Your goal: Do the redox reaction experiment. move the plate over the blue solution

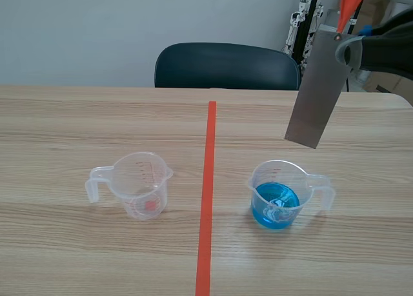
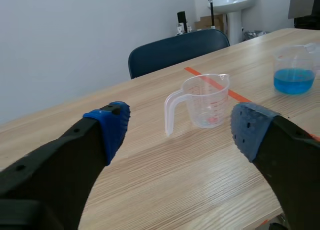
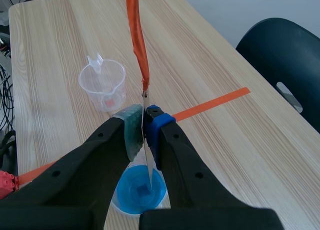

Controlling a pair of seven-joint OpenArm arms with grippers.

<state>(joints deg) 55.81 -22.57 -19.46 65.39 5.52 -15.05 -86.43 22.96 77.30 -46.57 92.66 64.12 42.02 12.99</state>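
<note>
Scene view: right end effector (image 3: 143, 132) pinches the plate (image 1: 313, 93) by its top; it hangs above, slightly far-right of the blue cup (image 1: 276, 196). Lowered off-centre, it could clip the rim and spill. Meanwhile the left end effector (image 2: 180, 127) stands open.

The tape line (image 1: 206, 199) on the table (image 1: 64, 128) runs between the empty beaker (image 1: 139, 183), left, and the solution beaker (image 1: 277, 193), right. The plate (image 1: 313, 93), in the right gripper (image 3: 144, 132), hangs above the latter; a chair (image 1: 226, 65) stands behind.
</note>
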